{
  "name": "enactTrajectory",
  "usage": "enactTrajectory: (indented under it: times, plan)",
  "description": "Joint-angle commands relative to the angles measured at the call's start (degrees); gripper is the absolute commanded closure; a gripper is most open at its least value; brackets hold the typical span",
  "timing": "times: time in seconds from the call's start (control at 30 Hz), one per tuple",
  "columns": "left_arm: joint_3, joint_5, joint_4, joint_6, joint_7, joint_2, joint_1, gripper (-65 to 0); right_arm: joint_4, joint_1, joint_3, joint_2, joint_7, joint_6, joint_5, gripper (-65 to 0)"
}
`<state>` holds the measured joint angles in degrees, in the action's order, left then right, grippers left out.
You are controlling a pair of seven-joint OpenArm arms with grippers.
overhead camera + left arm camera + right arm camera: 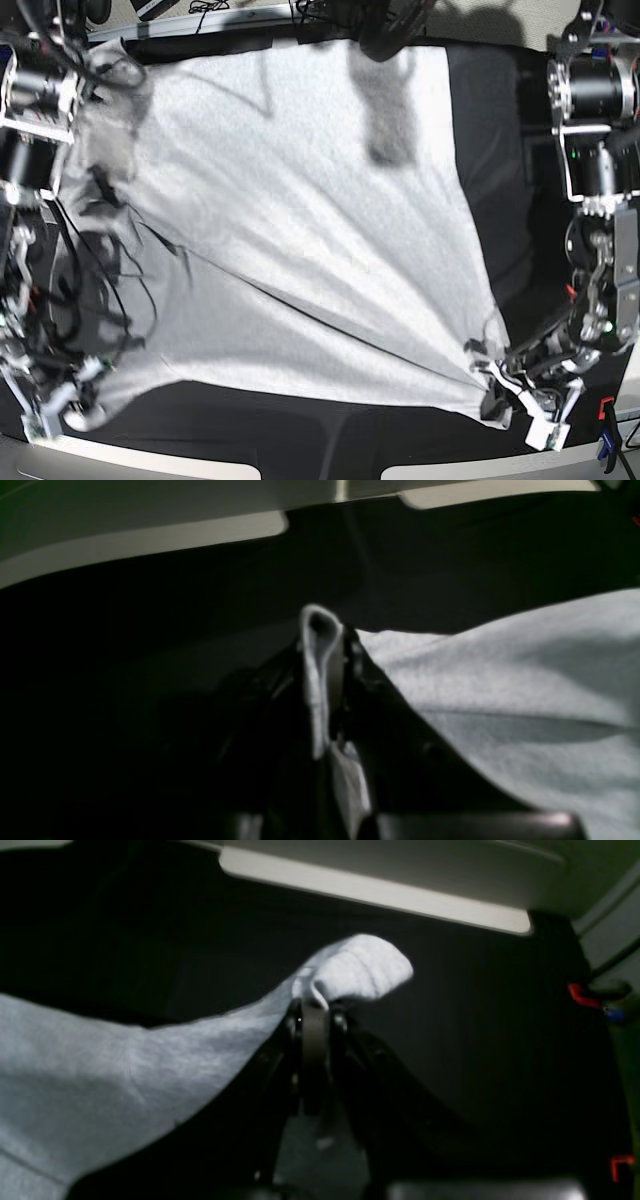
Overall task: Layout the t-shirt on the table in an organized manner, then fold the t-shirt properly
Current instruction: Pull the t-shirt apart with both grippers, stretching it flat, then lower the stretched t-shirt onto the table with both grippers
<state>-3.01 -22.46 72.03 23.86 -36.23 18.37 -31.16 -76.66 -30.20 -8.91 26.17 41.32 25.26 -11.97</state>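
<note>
Base view: the t-shirt (290,230) lies spread over most of the table (500,150), its fabric creased in lines that run toward the lower right of the frame. There the left gripper (492,385) is clamped on a corner of the cloth. At lower left, the right gripper (85,400) pinches another corner; the right wrist view shows fabric bunched above its closed jaws.

t-shirt (300,220) spread across the table (490,110), left claw (497,382) at its near corner, right claw (85,405) at the other
</note>
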Motion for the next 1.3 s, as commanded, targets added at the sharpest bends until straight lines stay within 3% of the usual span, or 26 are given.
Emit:
enactTrajectory:
  times: [0.0, 0.2, 0.47, 0.63, 0.83, 0.93, 1.03, 1.27]
  plan:
    - [-0.3, 0.1, -0.4, -0.3, 2.2, 0.5, -2.8, 0.0, 1.3, -3.2, 0.3, 0.3, -1.7, -0.9, 0.5, 0.0]
    - [-0.3, 3.1, -7.6, -0.3, 5.7, 0.5, -5.9, 0.0, 18.0, -13.9, 1.4, -0.9, -5.4, -1.9, 4.6, 0.0]
    - [-0.3, 4.7, -13.9, -0.3, 15.8, 0.5, -6.1, 0.0, 35.2, -25.6, 1.4, -0.9, -8.9, -1.9, 5.6, 0.0]
    - [-0.3, 10.6, -15.0, -0.3, 18.6, 0.5, -6.2, 0.0, 36.9, -29.1, 2.5, -0.9, -9.6, -1.9, 6.3, 0.0]
    - [-0.3, 10.7, -15.1, -0.3, 19.3, 0.5, -7.3, 0.0, 36.9, -30.4, 10.4, -1.0, -10.6, -2.2, 8.9, 0.0]
    - [-0.3, 10.6, -15.1, -0.3, 17.7, 0.5, -9.1, 0.0, 36.9, -30.6, 13.8, -1.0, -10.7, -4.1, 9.2, 0.0]
    - [-0.3, 10.7, -15.1, -0.3, 16.7, 0.5, -11.0, 0.0, 36.9, -30.6, 15.0, -1.0, -10.7, -7.7, 9.2, 0.0]
    - [1.4, 10.4, -16.3, -0.3, 16.6, 0.4, -12.0, 0.0, 36.9, -30.6, 15.0, -1.1, -11.2, -7.7, 10.5, 0.0]
